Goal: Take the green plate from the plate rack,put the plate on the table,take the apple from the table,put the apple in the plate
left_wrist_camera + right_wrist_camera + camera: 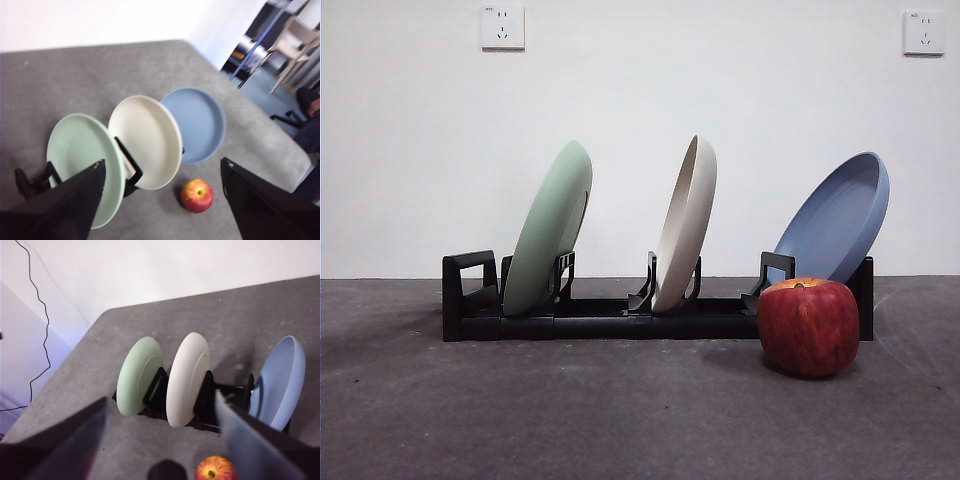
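The green plate (552, 228) leans upright in the leftmost slot of the black plate rack (610, 318), near the rack's loop handle. It also shows as green plate (80, 157) and green plate (138, 375). The red apple (808, 325) sits on the grey table (570, 410) in front of the rack's right end, below the blue plate; apple (197, 195), apple (215, 469). My left gripper (162, 200) hangs open high above the plates. My right gripper (162, 440) is open too, well above the rack. Neither arm appears in the front view.
A cream-white plate (686, 222) stands in the rack's middle slot and a blue plate (835, 218) leans in the right slot. A white wall with two sockets lies behind. Chairs and floor (285, 65) lie beyond the table's edge.
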You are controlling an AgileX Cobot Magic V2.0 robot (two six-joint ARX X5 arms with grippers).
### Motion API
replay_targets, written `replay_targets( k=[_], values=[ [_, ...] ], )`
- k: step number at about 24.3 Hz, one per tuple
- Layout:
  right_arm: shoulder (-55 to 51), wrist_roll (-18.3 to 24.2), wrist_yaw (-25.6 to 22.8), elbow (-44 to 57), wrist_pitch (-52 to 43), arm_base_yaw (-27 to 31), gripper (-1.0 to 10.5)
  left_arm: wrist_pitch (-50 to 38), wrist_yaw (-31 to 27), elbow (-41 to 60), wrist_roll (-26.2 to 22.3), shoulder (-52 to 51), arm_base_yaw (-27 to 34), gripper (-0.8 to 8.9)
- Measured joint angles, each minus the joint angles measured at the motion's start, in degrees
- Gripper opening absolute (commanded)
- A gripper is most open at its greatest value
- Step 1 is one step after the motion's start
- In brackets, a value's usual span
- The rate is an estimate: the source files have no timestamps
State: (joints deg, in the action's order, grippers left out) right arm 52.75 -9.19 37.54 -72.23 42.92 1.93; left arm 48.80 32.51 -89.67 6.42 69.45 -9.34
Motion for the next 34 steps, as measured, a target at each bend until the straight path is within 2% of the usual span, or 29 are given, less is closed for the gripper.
replay_targets(
  k=[12,16,22,34],
  values=[
    [3.02,0.22,0.00,-0.96,0.31,0.00,5.0,-2.14,-5.29,-0.13,0.02,14.93,-6.99,3.87],
    [3.32,0.22,0.00,-0.96,0.31,0.00,5.0,-6.64,-5.86,-0.13,0.28,20.72,-9.25,3.87],
    [3.32,0.22,0.02,-0.96,0.31,-0.04,5.0,-10.16,-12.20,-0.13,0.68,25.92,-10.29,3.86],
    [3.32,0.61,0.00,-0.96,0.31,-0.04,5.0,-13.79,-12.96,-0.15,0.68,32.22,-10.34,3.71]
  ],
)
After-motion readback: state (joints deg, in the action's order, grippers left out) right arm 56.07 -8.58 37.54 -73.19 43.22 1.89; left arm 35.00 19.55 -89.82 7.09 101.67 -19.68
